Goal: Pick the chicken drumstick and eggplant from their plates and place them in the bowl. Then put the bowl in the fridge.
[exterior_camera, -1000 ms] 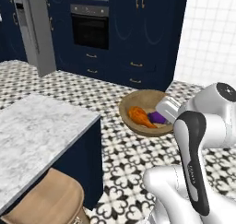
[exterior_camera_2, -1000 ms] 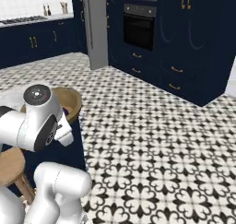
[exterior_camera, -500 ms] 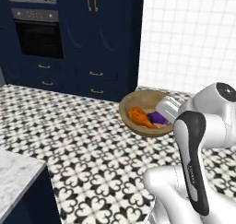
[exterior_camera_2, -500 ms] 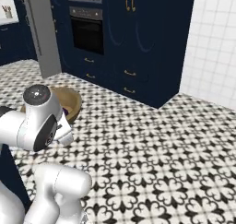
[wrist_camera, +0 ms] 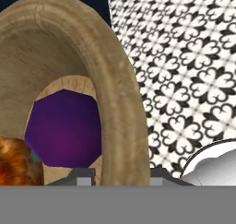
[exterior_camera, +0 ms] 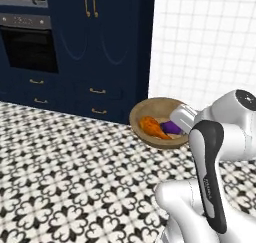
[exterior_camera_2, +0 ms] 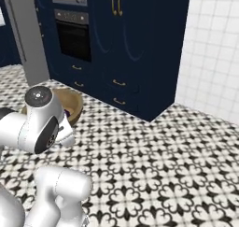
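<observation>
The jaws point(wrist_camera: 119, 172) are clamping on the thick rim of the bowl point(wrist_camera: 120, 94), one finger sitting inside the wall and the other outside it. The bowl is hanging in the air above the patterned floor point(exterior_camera: 70, 177), carried out in front of the white arm point(exterior_camera: 220, 137). Inside it the eggplant point(wrist_camera: 64, 128) is lying against the near wall, just beside the gripped rim, and the chicken drumstick point(wrist_camera: 16, 161) is touching it on the far side. From the left of the arm, the bowl point(exterior_camera: 150, 118) is tilting slightly, with the orange drumstick point(exterior_camera: 152, 127) and the purple eggplant point(exterior_camera: 171, 127) resting side by side in its hollow. From the right, the bowl point(exterior_camera_2: 70, 100) is peeking out behind the arm's round joint. Beyond it the navy cabinets point(exterior_camera: 115, 47) and the oven point(exterior_camera: 25, 42) are standing, with a white tiled wall point(exterior_camera: 210, 42) alongside, and the grey fridge point(exterior_camera_2: 25, 39) is showing right beside the cabinets at the edge.
</observation>
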{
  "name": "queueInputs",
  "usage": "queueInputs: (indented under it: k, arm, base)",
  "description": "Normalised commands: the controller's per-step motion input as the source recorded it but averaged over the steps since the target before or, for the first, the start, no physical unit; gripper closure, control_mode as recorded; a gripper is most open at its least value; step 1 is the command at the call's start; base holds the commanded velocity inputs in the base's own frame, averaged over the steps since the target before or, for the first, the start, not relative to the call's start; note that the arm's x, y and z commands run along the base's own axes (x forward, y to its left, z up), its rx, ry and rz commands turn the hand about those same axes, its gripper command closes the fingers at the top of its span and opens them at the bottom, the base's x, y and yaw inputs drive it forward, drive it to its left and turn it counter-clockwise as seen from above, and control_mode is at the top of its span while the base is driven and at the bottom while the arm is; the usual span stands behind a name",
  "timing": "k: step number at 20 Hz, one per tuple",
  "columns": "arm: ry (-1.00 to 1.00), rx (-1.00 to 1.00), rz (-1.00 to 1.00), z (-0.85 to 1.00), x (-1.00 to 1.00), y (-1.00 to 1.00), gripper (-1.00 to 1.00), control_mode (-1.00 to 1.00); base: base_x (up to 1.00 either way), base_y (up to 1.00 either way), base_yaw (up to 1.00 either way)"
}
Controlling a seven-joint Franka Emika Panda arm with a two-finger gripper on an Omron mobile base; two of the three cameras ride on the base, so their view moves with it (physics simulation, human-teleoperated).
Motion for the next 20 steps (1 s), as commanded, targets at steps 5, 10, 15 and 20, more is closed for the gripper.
queueInputs:
  k: [5,10,15,20]
  arm:
    - [0.00,0.00,0.00,0.00,0.00,0.00,1.00,1.00]
    - [0.00,0.00,0.00,0.00,0.00,0.00,1.00,1.00]
    - [0.00,0.00,0.00,0.00,0.00,0.00,1.00,1.00]
    - [0.00,0.00,0.00,0.00,0.00,0.00,1.00,1.00]
  base:
    - [1.00,-0.16,0.38]
    - [1.00,-0.10,0.73]
    - [1.00,0.03,0.66]
    - [1.00,0.25,0.57]
